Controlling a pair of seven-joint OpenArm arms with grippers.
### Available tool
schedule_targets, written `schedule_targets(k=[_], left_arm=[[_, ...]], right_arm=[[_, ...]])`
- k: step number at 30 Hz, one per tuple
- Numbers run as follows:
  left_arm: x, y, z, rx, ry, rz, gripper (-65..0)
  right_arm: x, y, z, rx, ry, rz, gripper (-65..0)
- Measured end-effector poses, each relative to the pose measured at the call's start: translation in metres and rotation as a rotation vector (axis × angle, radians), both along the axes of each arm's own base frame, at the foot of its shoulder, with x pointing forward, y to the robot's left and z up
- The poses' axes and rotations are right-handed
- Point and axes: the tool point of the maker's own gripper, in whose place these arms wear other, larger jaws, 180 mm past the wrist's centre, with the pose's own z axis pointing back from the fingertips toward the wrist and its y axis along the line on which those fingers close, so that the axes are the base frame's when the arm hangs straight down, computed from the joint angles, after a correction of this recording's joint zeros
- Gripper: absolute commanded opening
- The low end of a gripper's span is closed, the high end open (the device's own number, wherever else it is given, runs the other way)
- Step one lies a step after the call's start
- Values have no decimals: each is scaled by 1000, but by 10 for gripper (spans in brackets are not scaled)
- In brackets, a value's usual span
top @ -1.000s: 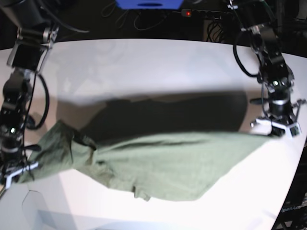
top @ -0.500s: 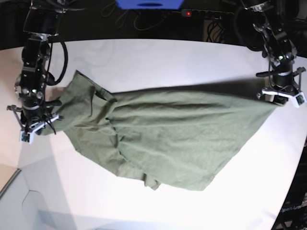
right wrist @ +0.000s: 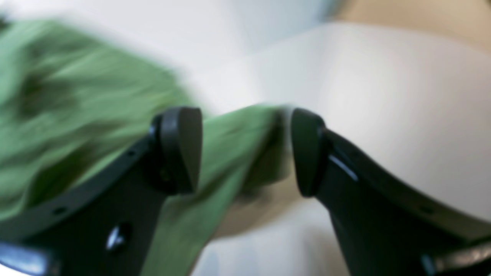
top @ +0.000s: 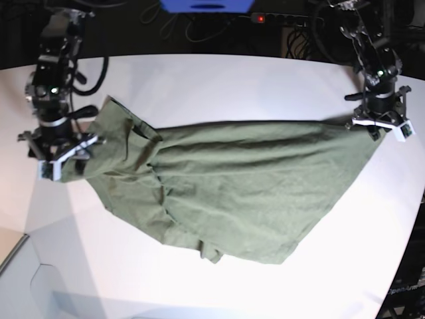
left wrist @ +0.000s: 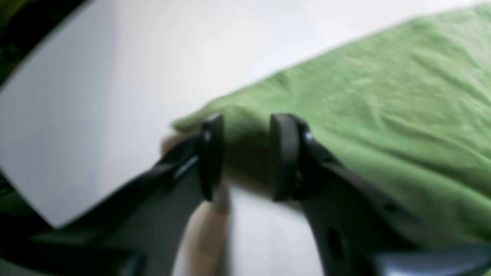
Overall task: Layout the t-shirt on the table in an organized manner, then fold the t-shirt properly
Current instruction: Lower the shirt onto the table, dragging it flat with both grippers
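The t-shirt (top: 226, 193) lies stretched across the table (top: 212, 86), bunched at one end. Both pincers have their jaws parted: the left gripper (left wrist: 245, 157) just at a corner, the right gripper (right wrist: 245, 151) with cloth loose between its pads (nothing is pinched). The risk is a pad dragging fabric as an arm lifts, wrinkling the spread. Dark cables (top: 305, 40) sit beyond the edge, clear of the work.

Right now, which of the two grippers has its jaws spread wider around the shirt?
The right gripper: its jaws stand well apart with a corner of the t-shirt loose between them. The left gripper shows a narrower gap at the other corner.
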Motion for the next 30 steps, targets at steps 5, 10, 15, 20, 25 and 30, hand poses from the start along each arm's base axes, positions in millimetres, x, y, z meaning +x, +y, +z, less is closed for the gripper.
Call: schedule_targets(k=[5,10,15,20,25,30], left_arm=[[0,2,3,6,-4,5,-415],[5,-1,20,-52,-90,9,-415],[0,11,34,-79,-150,53,-414],[-1,9,38,-81,-161,46,-414],[-8,9,33,-84,-138,51,-414],[-12,9,31,-80,-131,51,-414]], right_arm=[[-5,44,-18,18,55,117,-278],[-1,84,-22,13,64,253,-278],[26,110,-30,-12,79,359,-278],[52,119,-42,-42,115,404,-278],[69,132,-44,-57,121,441,-278],[64,167,-62,-62,170,539,-278]])
